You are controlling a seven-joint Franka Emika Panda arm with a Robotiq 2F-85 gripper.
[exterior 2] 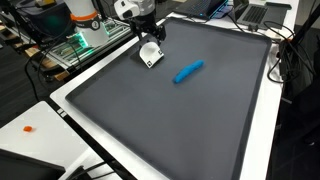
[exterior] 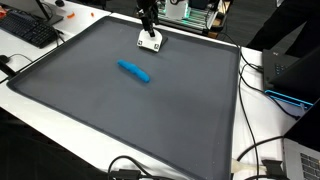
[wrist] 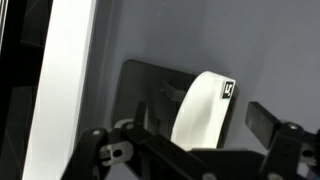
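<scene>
In an exterior view, the gripper (exterior: 149,27) hangs over the far edge of the grey mat (exterior: 120,120), right above a small white piece (exterior: 151,42). A blue object (exterior: 134,72) lies well apart, mid-mat.

In an exterior view again, it's the same story: the white piece (exterior 2: 150,55) sits under the jaws, which stand wide apart with nothing in them.

Now the wrist view. The white piece (wrist: 200,115) sits in the gap between the fingers (wrist: 265,120), untouched. Its long axis runs up the frame, leaning slightly right, with the black tag (wrist: 228,89) at the far end. It looks light, stiff and smooth, maybe slick. I'd pinch it across the narrow width, near the middle.
</scene>
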